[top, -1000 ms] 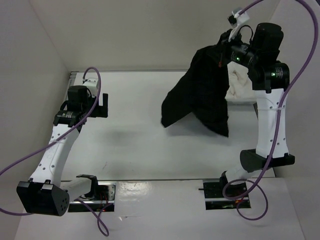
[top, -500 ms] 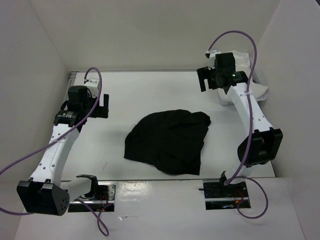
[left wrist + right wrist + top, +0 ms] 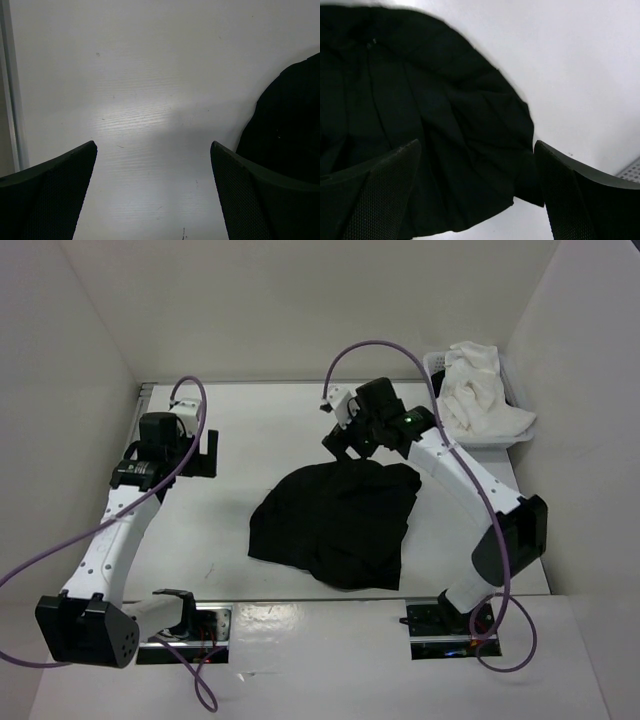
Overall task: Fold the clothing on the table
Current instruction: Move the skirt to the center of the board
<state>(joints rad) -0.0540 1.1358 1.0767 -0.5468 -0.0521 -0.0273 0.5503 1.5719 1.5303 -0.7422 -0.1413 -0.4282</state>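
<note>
Top view: the black skirt (image 3: 335,525) lies rumpled at the centre of the white tabletop (image 3: 260,430). The right tool (image 3: 343,447) hangs released over its upper edge. The left tool (image 3: 207,452) is at the left, well apart. A white cloth (image 3: 480,395) fills the basket (image 3: 434,364) at the upper right.

Left wrist: the tool's jaws are spread over bare tabletop, with the skirt at the right edge.

Right wrist: the jaws gape above the skirt's pleats.

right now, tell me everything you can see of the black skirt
The black skirt lies in a rumpled, unfolded heap near the middle of the table. It looks like soft matte fabric, with pleat lines and creases showing in the right wrist view. Its outline is rounded and uneven. The open right gripper hangs over its far edge, holding nothing; whether it touches the cloth is unclear.
</note>
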